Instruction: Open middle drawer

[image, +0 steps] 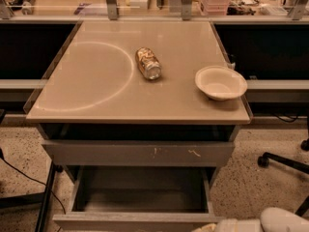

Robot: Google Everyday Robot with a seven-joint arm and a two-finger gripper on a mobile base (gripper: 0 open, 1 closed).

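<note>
Middle drawer, wide, grey and handleless with a plain flat front, sits at the bottom of the cabinet, pulled well out so its shallow dark-grey box lies open and looks bare inside. At the right end of its front, cut off by the lower edge of the view, is the cream-coloured gripper on its white rounded arm. It is just beside the front or touching it, and I cannot tell whether it is apart or together.

The drawer looks close to fully open. Any pull left should run straight out along the rails, since a load at one end could skew the box. The arm should then lift clear without nudging the front back in.

Right of the drawer on the speckled floor stands a black chair base, which could crowd a retreat. Directly above the drawer is a taller grey drawer front with white scratches, closed. Above that, on the beige tabletop, lie a tipped brown drink can and, further right, a white bowl.
</note>
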